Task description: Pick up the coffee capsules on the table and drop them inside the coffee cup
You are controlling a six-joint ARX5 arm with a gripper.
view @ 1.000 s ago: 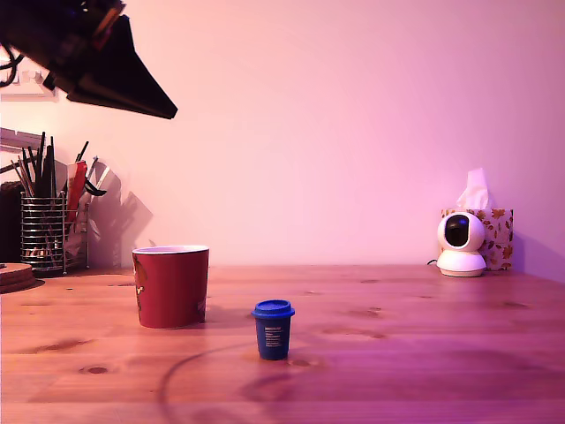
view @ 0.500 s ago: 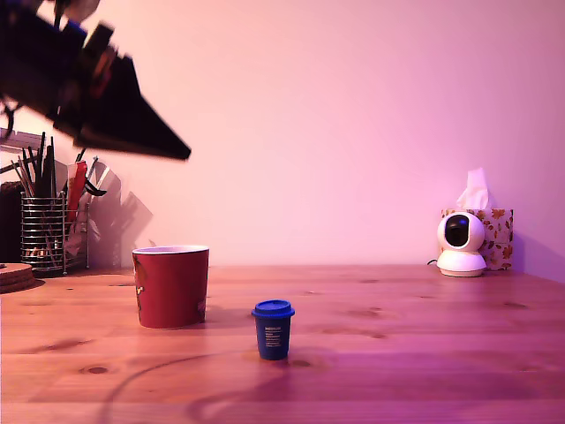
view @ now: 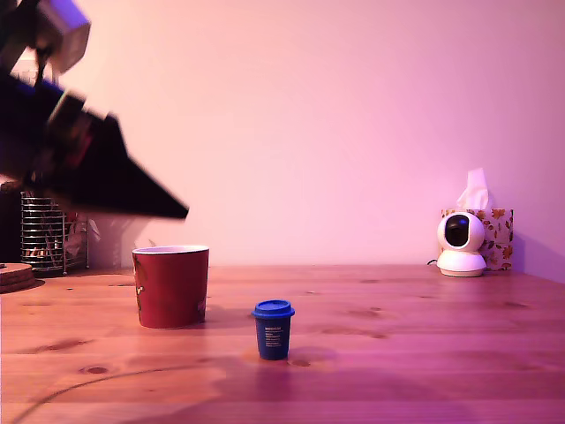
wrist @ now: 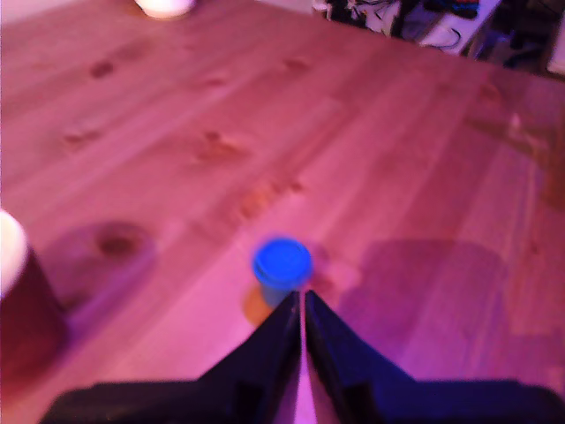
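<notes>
The gripper [view: 181,212] hangs in the air at the exterior view's left, above the red coffee cup [view: 170,286], its dark pointed tip aimed toward the exterior view's right, and it's blurred with motion. From the wrist view the two fingers [wrist: 265,349] lie pressed together with only a hairline seam between them, clenched on nothing. The blue coffee capsule [view: 274,329] stands upright on the wooden table [view: 424,353], lid on, pale label facing out, near the cup on the exterior view's right and a little closer to the camera, clear of it. In the wrist view the capsule sits right off the fingertips. Far back by the wall, a white camera [view: 461,244] and a tissue box [view: 494,237]; a wire utensil holder [view: 44,234] stands behind the arm.
</notes>
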